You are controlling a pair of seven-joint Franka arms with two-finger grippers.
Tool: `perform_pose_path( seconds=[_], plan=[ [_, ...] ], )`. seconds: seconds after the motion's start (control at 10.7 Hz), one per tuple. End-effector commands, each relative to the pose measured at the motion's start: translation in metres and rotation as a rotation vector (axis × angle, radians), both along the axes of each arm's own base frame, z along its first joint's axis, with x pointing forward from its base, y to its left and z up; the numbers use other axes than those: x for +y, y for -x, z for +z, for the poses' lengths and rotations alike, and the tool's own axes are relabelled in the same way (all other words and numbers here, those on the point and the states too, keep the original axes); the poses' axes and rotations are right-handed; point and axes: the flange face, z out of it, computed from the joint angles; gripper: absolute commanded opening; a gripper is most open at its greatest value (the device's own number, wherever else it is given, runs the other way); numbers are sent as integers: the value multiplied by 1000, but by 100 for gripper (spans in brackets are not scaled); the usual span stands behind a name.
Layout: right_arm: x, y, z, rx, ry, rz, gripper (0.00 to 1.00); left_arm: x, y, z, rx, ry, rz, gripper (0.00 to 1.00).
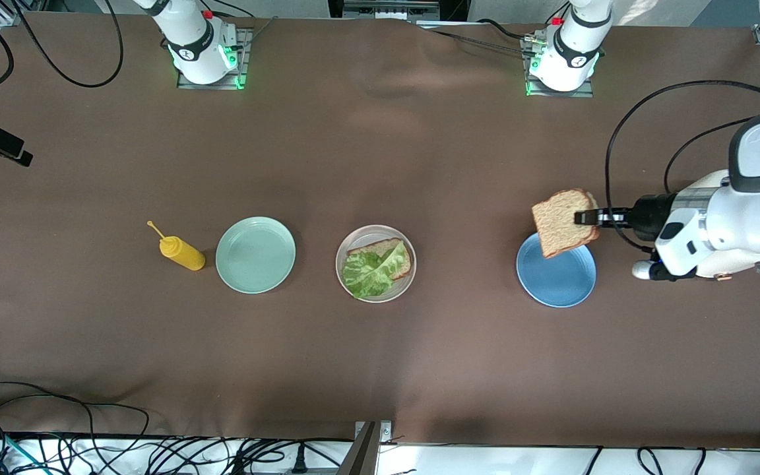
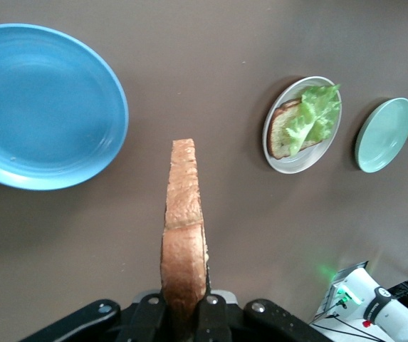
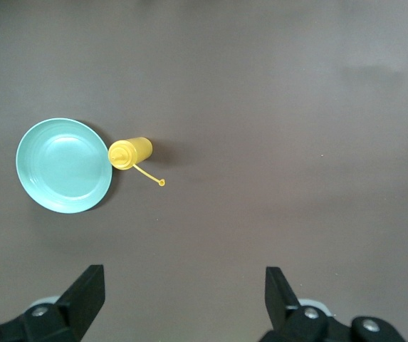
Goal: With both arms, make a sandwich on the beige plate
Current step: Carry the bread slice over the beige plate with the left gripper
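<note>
On the beige plate (image 1: 402,285) (image 2: 297,164) at mid-table lies one slice of brown bread (image 1: 398,258) (image 2: 280,132) with a ruffled green lettuce leaf (image 1: 368,272) (image 2: 316,114) on top. My left gripper (image 1: 584,216) (image 2: 184,303) is shut on a second bread slice (image 1: 563,223) (image 2: 184,221), which it grips by one edge and holds on edge in the air over the rim of the blue plate (image 1: 561,285) (image 2: 40,107). My right gripper (image 3: 184,276) shows in its wrist view and at the left edge of the front view, open and holding nothing, high over bare table.
A mint-green plate (image 1: 255,254) (image 3: 63,165) sits beside the beige plate toward the right arm's end. A yellow squeeze bottle (image 1: 182,253) (image 3: 131,152) lies beside it. Cables run along the table's front edge and by the arm bases.
</note>
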Motion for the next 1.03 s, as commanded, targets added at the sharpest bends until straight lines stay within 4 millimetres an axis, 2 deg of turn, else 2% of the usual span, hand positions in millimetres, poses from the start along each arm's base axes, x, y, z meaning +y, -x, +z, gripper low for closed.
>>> perform_pose_path(
  seconds=[0.0,0.19,0.28,0.47,0.56,0.75,0.94],
  plan=[
    [-1,5,7,-4,2,-7,100,-63,-8,-14,3,44,32,0],
    [0,4,8,-7,2,-6,100,-131,-9,-31,-13,88,59,0],
    [0,4,8,-7,2,-6,100,-162,-6,-46,-6,94,57,0],
    [-1,4,8,-7,2,-7,100,-194,-5,-69,-24,116,62,0],
    [0,4,8,-7,2,-6,100,-213,1,-82,-7,120,39,0],
    [-1,4,8,-8,2,-7,100,-222,-2,-86,-33,145,71,0],
    [-1,4,8,-8,2,-7,100,-244,0,-100,-24,188,104,0]
  ],
)
